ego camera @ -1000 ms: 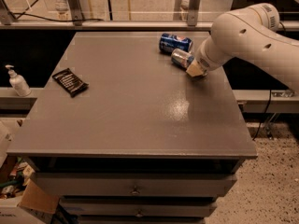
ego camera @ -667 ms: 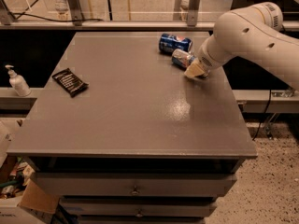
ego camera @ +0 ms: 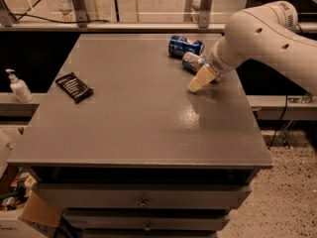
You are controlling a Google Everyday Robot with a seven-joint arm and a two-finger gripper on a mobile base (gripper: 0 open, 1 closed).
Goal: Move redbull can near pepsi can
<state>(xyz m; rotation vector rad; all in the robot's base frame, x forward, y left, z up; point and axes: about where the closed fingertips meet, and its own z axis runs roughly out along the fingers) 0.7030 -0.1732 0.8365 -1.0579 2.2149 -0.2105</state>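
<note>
My claw (ego camera: 199, 81) sits low over the far right part of the grey tabletop (ego camera: 133, 128). It hangs at the end of my white arm (ego camera: 267, 33), which reaches in from the right edge of the view. The claw's pale tip points down and to the left, close to the surface. My claw is spread wide open, and it has hold of nothing.

The redbull can (ego camera: 192, 61) lies on its side just behind my claw, with its right end hidden by my wrist. It is either touching my claw or very nearly so; I cannot tell which. The pepsi can (ego camera: 185, 45) also lies on its side, a little farther back and slightly to the left. It is just beside the redbull can, and both are near the tabletop's far edge.

Well apart from these, on the left of the tabletop, a flat black packet (ego camera: 74, 87) lies at an angle. On a ledge beyond the tabletop's left edge stands a white pump bottle (ego camera: 19, 87).
</note>
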